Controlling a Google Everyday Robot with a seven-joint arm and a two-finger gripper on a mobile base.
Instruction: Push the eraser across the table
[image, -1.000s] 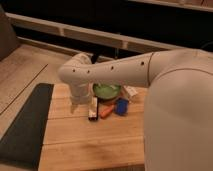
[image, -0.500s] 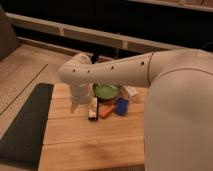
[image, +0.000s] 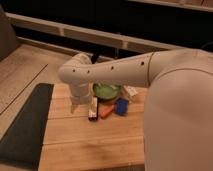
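The eraser is a narrow oblong block, white on top with dark sides. It lies lengthwise on the light plank table, near the far middle. My white arm reaches in from the right, bends above the table's far left and points down. The gripper hangs at its end, just left of the eraser and high over the wood. It is mostly hidden behind the wrist. It holds nothing and looks open.
An orange marker-like stick and a blue block lie right of the eraser. Behind them stand a green bowl and a small white item. A dark grey mat runs along the table's left side.
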